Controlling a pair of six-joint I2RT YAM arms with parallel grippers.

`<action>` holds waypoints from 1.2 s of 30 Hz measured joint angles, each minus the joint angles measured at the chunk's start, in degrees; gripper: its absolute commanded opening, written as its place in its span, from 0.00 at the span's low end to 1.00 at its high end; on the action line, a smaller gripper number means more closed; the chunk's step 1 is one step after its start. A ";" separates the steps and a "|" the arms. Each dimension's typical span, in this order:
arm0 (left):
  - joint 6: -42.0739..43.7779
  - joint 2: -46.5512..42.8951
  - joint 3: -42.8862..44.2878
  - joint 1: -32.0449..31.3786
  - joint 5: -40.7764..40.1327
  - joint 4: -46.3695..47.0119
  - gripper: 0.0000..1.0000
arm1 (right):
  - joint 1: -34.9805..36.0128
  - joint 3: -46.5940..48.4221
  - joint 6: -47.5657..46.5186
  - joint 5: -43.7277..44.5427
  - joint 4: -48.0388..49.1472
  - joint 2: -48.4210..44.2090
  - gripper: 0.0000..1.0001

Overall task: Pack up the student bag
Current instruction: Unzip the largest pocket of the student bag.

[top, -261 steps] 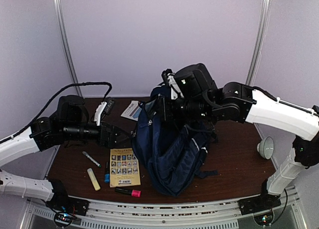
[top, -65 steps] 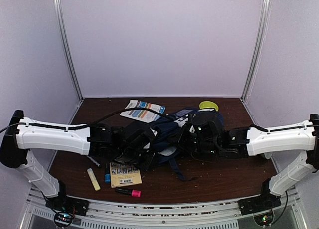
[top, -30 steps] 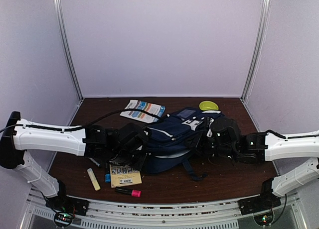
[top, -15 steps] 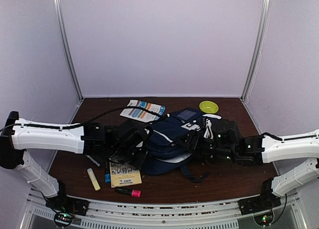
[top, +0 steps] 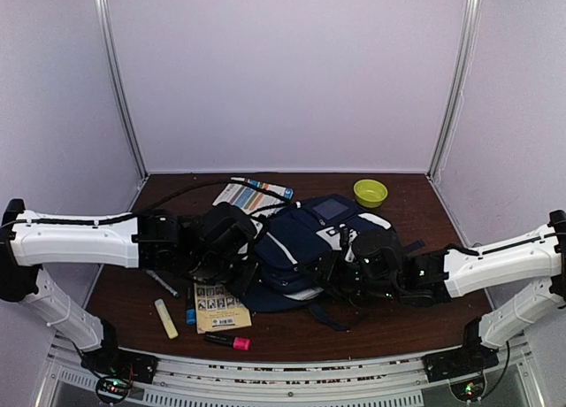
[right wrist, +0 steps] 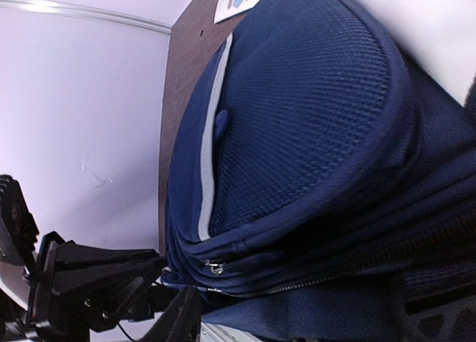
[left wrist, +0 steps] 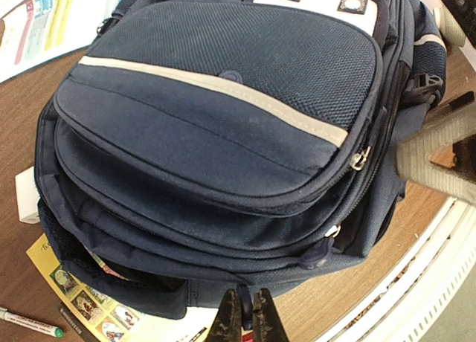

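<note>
1. The student bag [top: 296,248] is lying flat, front face up, in the middle of the worktop [top: 424,217] between the two arms. The zips are looking closed.
2. In the top view its long axis is running diagonally, near-left to far-right.
3. The left hand [left wrist: 244,303] is sitting at the bag's left end with its fingers together and the tips touching the edge. It is possibly nipping a tab or fold there, but the view is too tight to tell.
4. The right hand [top: 349,265] is pressing in at the bag's near-right side. Fabric is filling its wrist view, so I cannot tell whether its fingers are apart or clamped.
5. One hand is at each end, so neither is nearer.
6. The picture booklet [top: 219,305] is poking out from under the bag's near-left edge. The yellow highlighter [top: 165,318], pink marker [top: 228,341] and pen [top: 162,283] are lying on the left arm's side. The leaflet [top: 252,195] and green bowl [top: 370,192] are lying behind the bag.
7. Judging: opening a zip is coming next, one hand pinning while the other is pulling along that axis.
</note>
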 measured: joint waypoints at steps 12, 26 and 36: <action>-0.07 -3.67 -1.60 -0.76 -1.90 0.98 0.00 | -3.30 -2.32 -3.91 3.41 -8.33 -9.75 0.00; 1.18 -1.60 -3.37 1.46 -2.82 4.83 0.00 | -13.79 -10.03 -12.35 -0.98 -17.59 -24.79 0.47; 3.17 -1.60 -0.72 1.88 -2.60 3.98 0.00 | -12.61 -3.74 -29.03 -8.61 -30.21 -26.60 0.78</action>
